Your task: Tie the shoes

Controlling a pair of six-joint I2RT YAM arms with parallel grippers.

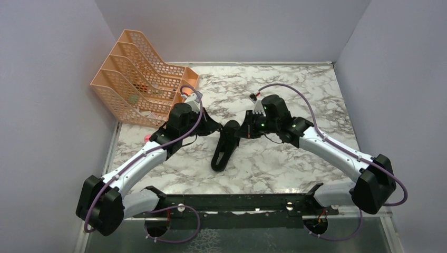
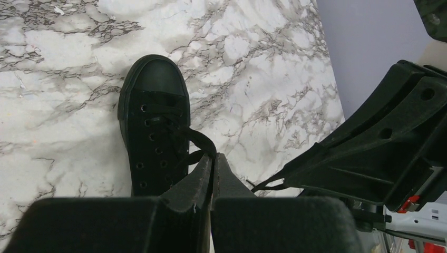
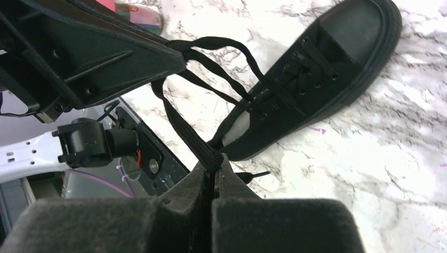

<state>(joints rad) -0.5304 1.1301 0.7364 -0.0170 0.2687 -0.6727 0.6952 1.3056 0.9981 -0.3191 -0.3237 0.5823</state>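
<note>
Shoe [image 1: 223, 147] is lying mid-desk [image 1: 295, 158], left claw [image 2: 212, 164] and right claw [image 3: 213, 169] each clamping a lace [image 3: 184, 124] strand; looks mid-knot, next move probably needing 2 opposing pulls without dragging it.

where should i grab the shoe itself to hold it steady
Probably the heel rim, from above: the shoe sits upright on its sole with the opening facing up, so that thin wall can be pinched inside and out. The laces crowd the front.
</note>
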